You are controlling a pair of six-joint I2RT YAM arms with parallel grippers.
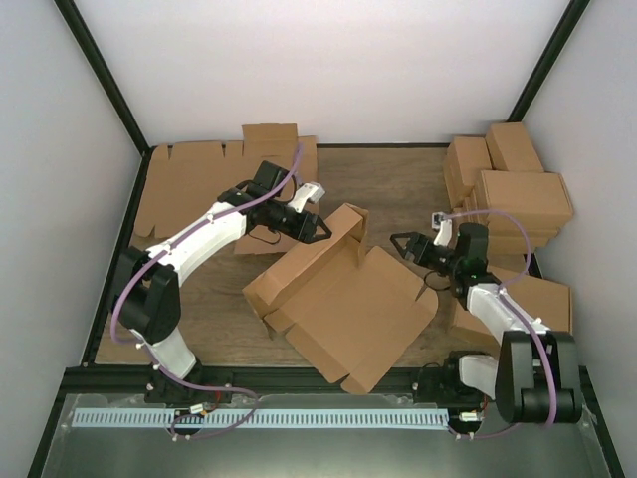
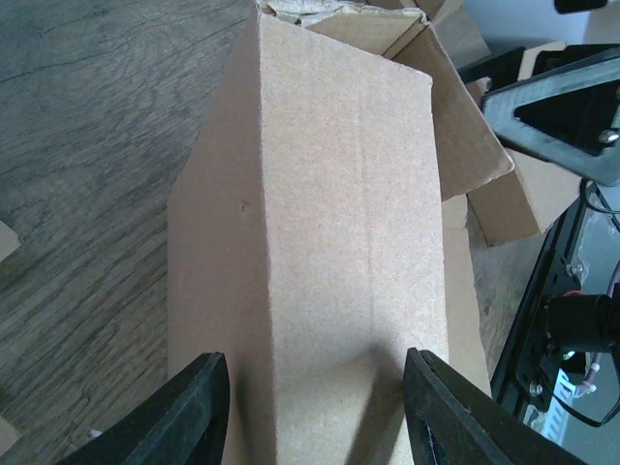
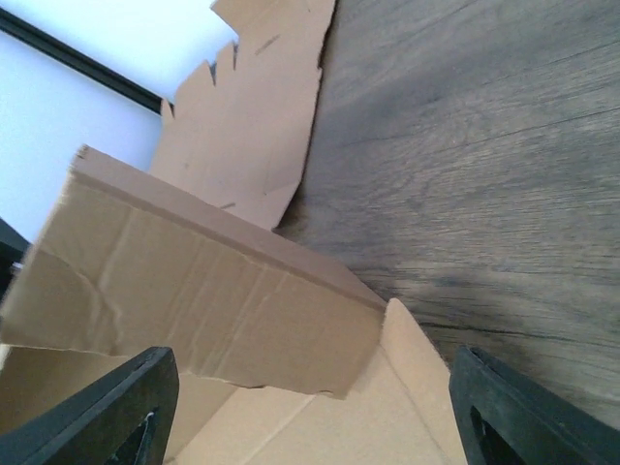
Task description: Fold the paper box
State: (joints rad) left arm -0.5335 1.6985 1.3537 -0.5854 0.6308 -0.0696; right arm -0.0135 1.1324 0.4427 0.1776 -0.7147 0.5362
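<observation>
Paper box (image 1: 348, 309) half-folded on tabletop (image 1: 398, 184), between the two hands, skewed on the diagonal. Base panel flat. Big flap spread out toward the arm bases. One wall (image 1: 345, 227) raised at the far end, right at the tips of left hand (image 1: 320, 227). Second wall up along the edge nearest the left arm.

Left hand coming in from box's far-left side, level with the raised wall. In left wrist view: fingers (image 2: 194, 417) about half open, wall filling the gap between them and running straight ahead of the hand. Pressing the cardboard or only flanking it: cannot tell. Bare wood grain to that hand's left. More box flaps ahead and to its right.

Right hand (image 1: 410, 254) just off box's right edge, low over tabletop, pointed at the box. Fingers (image 3: 107, 407) wide apart, gripping nothing. In right wrist view: raised wall ahead of the hand, seen side-on and creased. Box's inner floor below and between the fingers. Open wood ahead and to the right.

Flat sheets (image 1: 184, 184) with notched edges lying beyond left hand, in the far-left corner, partly under the left arm. Same sheets visible past the wall from right wrist. Cartons (image 1: 513, 189) stacked to the right of right hand, against the side panel. One more carton beside right forearm, apart from the paper box.
</observation>
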